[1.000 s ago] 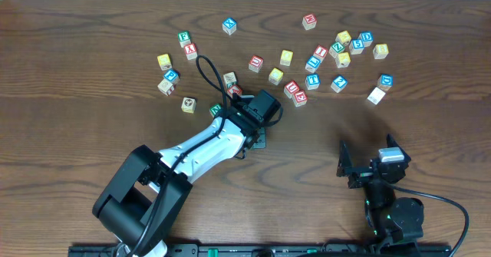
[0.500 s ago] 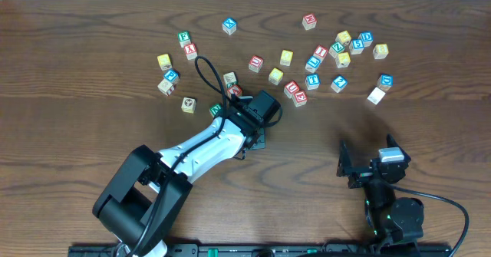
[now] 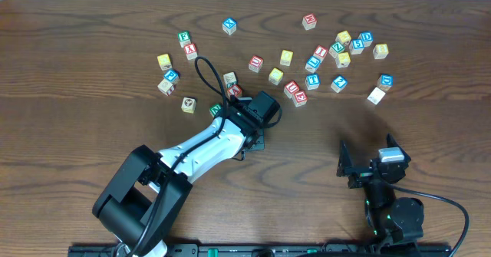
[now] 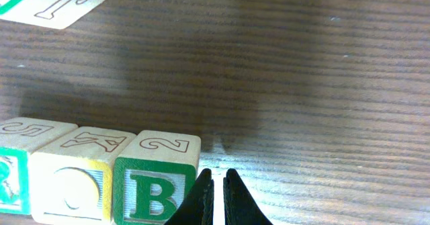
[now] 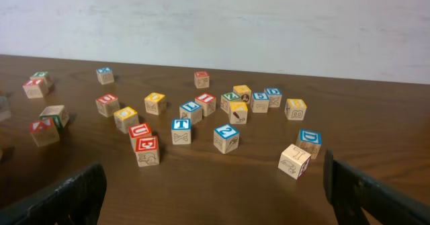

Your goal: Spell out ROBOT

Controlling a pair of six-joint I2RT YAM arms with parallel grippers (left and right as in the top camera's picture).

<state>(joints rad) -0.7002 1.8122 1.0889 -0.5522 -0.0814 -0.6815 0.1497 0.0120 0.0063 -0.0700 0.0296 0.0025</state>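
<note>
1. In my left wrist view, three cubes stand in a row on the table (image 4: pixel 302 84), sides touching. From left to right they are the green R cube (image 4: pixel 12 185), cut off by the frame edge, then the yellow O cube (image 4: pixel 70 188), then the green B cube (image 4: pixel 154 195). I judge they sit flush like this so that the word reads as one line, with the bare space to the right of B left for the last two letters.
2. My left claw (image 4: pixel 218 191) is pinched shut with nothing between the tips. It sits low at B's right edge, just beside it. I cannot tell whether it touches. Closed tips there look suited to squaring the B up against the O.
3. A J cube (image 4: pixel 50 0) lies apart at the far left and is not part of the row.
4. My right claw (image 5: pixel 211 178) rests with its jaws spread wide, holding nothing, facing the scattered cubes.
5. The blue T cube (image 5: pixel 181 129) sits among those cubes, well apart from the row. Yellow cubes (image 5: pixel 125 116) lie there too, but I cannot read a second O from here.
</note>
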